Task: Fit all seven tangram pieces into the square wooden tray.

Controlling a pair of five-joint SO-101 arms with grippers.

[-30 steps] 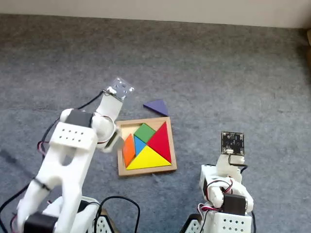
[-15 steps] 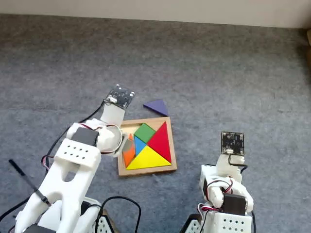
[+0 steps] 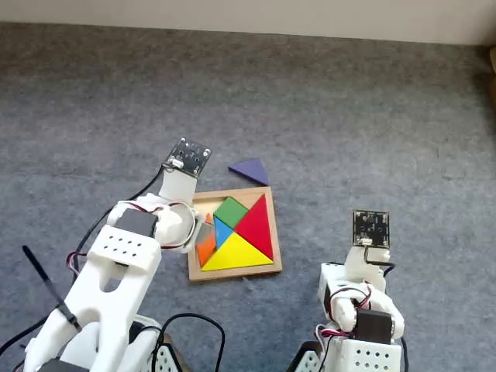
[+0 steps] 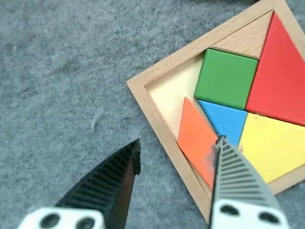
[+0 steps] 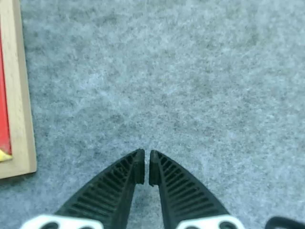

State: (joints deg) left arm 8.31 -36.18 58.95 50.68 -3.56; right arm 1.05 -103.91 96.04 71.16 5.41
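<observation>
Square wooden tray (image 3: 232,273) on grey felted bench (image 3: 372,116), five smooth coloured pieces seated, with bare pale corner in left wrist view beneath left end effector (image 4: 178,142), released, straddling its rim; high view: purple triangle (image 3: 249,171) just outside the far rim; right end effector (image 5: 146,157) clenched, well apart.

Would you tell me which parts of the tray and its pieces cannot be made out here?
High view: the left arm covers the tray's left rim and part of the orange piece.
Left wrist view: a finger of the left gripper hides the orange piece's end; the edge cuts off the tray's corner.
Right wrist view: the edge cuts off most of the tray and red triangle.
</observation>
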